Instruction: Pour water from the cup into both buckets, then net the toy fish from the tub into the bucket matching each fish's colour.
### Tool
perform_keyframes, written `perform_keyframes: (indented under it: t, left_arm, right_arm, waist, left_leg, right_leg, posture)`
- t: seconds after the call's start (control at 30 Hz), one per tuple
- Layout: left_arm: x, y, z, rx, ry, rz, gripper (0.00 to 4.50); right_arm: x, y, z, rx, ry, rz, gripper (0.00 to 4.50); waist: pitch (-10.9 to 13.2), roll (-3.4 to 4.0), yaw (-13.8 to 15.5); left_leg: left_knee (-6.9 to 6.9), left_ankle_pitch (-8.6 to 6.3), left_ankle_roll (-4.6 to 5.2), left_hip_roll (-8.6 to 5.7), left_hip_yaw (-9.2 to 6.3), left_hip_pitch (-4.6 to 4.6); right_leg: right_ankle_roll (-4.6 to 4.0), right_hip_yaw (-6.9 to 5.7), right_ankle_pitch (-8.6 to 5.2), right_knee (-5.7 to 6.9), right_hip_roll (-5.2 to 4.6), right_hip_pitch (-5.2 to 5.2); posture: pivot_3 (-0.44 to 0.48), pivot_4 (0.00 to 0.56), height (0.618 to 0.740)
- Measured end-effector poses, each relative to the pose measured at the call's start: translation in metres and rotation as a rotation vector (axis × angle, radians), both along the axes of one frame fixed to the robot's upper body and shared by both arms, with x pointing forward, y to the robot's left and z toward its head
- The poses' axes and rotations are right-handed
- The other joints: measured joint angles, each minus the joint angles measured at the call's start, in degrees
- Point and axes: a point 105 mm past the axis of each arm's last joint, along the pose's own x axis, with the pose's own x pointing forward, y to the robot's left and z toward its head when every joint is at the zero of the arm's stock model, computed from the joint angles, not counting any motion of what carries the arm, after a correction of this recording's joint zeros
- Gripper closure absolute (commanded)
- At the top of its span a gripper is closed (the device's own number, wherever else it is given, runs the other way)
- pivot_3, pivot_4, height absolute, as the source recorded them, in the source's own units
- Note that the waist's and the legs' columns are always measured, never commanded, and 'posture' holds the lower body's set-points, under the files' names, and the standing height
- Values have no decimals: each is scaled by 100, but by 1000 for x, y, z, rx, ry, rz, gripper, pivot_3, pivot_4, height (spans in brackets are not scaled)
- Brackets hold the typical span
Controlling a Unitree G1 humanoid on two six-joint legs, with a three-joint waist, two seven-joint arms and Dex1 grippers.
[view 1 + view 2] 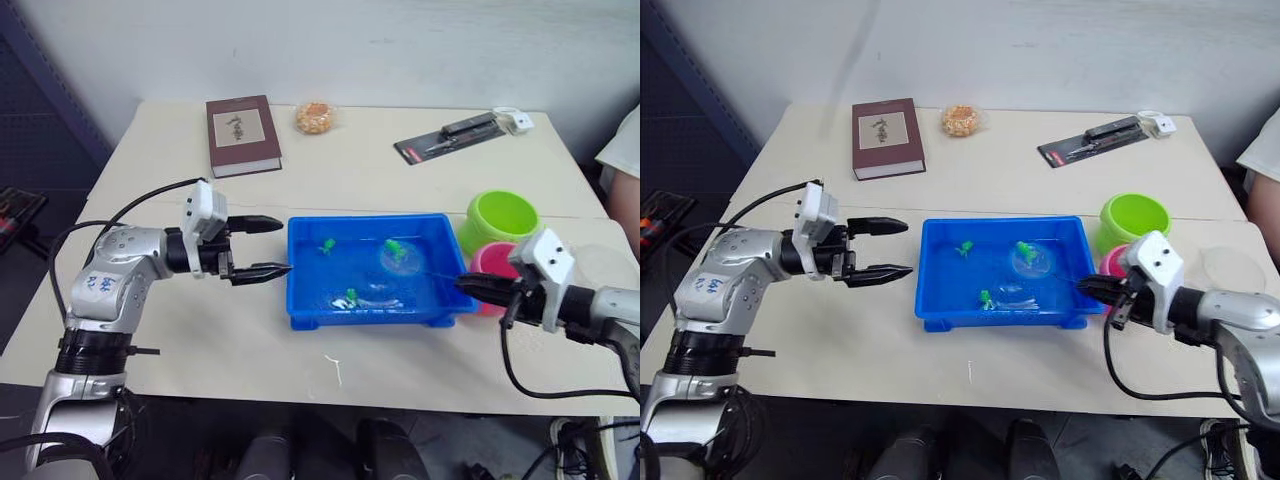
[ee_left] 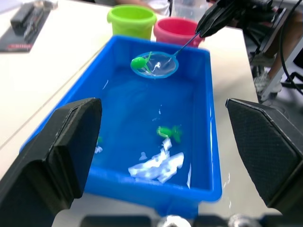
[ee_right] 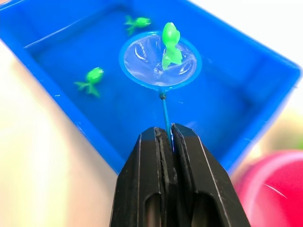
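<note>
We pinch the thin-handled, light blue hoop net (image 3: 160, 61) in our clenched right gripper (image 3: 171, 137), cradling a tiny green plastic fish (image 3: 170, 43) over the shallow bright blue plastic tub (image 1: 300, 300) for transfer, while our left gripper (image 1: 262, 246) waits released.

both arms are silver-grey metal with rounded joint housings and black collars between the segments. the left arm (image 1: 110, 275) carries a small white label with blue handwriting on its upper casing, and a black cable loops from it up to a white boxy camera block (image 1: 203, 212) at the wrist. the right arm (image 1: 1240, 320) has a like white block (image 1: 1155, 262) with small dark screw holes, and a black cable hanging beneath. each pincer has two tapering black fingers (image 2: 57, 156) with a finely textured inner face.
</note>
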Motion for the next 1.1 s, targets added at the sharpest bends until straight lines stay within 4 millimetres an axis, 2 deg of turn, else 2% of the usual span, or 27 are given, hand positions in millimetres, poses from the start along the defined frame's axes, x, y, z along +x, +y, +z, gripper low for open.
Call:
perform_keyframes:
  t: [0.13,0.33,0.4,0.53,0.63,0.83,0.97,1.1]
  left_arm:
    - [2,-8,3,-24,0,-29,9]
    - [4,-16,0,-44,14,-53,9]
    - [4,-17,0,-48,11,-57,9]
    - [4,-18,0,-52,12,-56,9]
    - [5,-19,0,-57,12,-55,9]
    - [4,-24,0,-75,7,-55,9]
    - [4,-24,0,-76,8,-51,9]
    - [4,-24,0,-76,9,-49,9]
  right_arm:
    - [-8,-18,23,19,-79,-57,4500]
    - [-9,-50,41,-1,-172,-163,4500]
    - [-5,-64,42,-6,-191,-218,4500]
    - [7,-106,40,-70,-233,-394,4500]
    - [18,-128,31,-139,-257,-501,4500]
    - [30,-134,13,-351,-332,-504,4500]
    - [34,-142,15,-444,-400,-551,4500]
    - [39,-138,13,-624,-471,-507,4500]
  waist:
    - [0,0,45]
    - [0,-1,63]
    - [0,-1,62]
    - [0,-1,56]
    - [0,0,41]
    - [-1,1,29]
    - [-1,1,23]
    - [-1,2,15]
  left_leg:
    - [0,0,0,0,1,1]
    - [2,0,0,0,4,3]
    - [1,0,0,1,4,3]
    - [1,0,1,0,8,5]
    - [0,1,0,1,11,6]
    - [-1,1,0,2,14,6]
    - [0,1,0,2,13,6]
    - [-1,1,0,1,14,6]
  right_leg:
    - [0,1,0,1,1,0]
    - [1,3,0,0,2,2]
    - [1,3,0,0,2,2]
    - [1,5,0,0,2,1]
    - [1,7,0,2,3,0]
    - [1,9,0,1,2,-1]
    - [1,8,0,1,2,0]
    - [1,10,0,1,2,-1]
  posture:
    - [0,150,738]
    - [0,150,738]
    - [0,150,738]
    - [0,150,738]
    - [0,150,738]
    - [0,150,738]
    - [0,150,738]
    - [0,150,738]
